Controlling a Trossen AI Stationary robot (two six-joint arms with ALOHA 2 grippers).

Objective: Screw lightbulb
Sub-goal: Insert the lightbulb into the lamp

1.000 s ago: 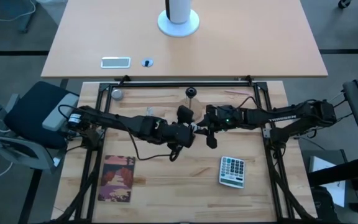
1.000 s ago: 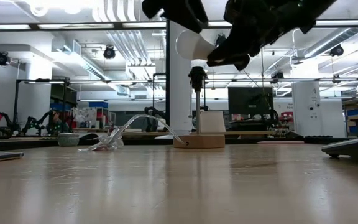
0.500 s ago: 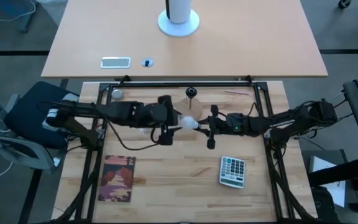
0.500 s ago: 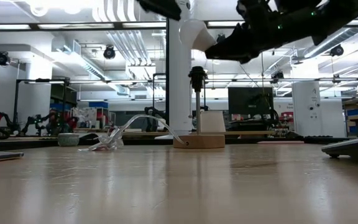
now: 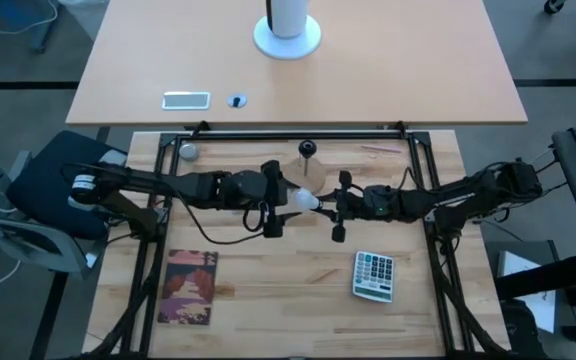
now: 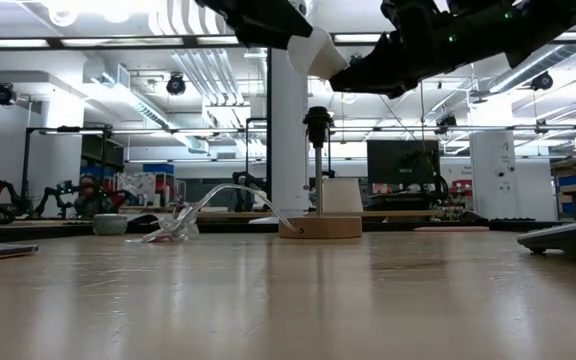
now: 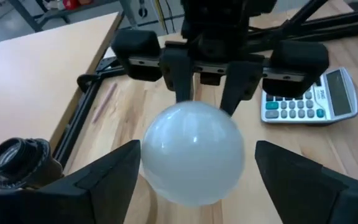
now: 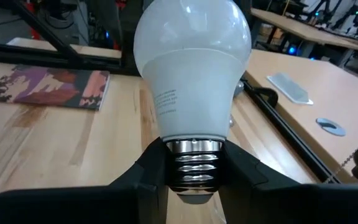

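Note:
The lightbulb (image 5: 306,198), frosted white with a silvery screw base, hangs in the air over the middle of the table. My right gripper (image 5: 326,203) reaches in from the right and is shut on it. My left gripper (image 7: 194,186) faces it from the left and is open. Its two fingers (image 7: 107,180) stand on either side of the bulb's round dome (image 7: 194,152), with a gap showing on at least one side. The lamp socket (image 5: 308,150) stands upright on its round wooden foot (image 6: 320,228), a little beyond the bulb. My right gripper pinches the bulb's screw base (image 8: 193,163) between its two fingers (image 8: 151,174). The fingers come in about level from the table's right side. The bulb sticks out past the fingertips toward the left, dome first, lifted clear of the table.
A calculator (image 5: 374,276) lies at the near right and a picture book (image 5: 189,287) at the near left. A crumpled clear wrapper (image 6: 193,215) and a small grey ball (image 5: 187,151) lie toward the far left. Dark frame rails border the wooden table.
My left gripper has stayed close to the bulb and rolled about its own line. It now faces the dome. The bulb has stayed in my right gripper, which has tipped slightly and raised the bulb a little.

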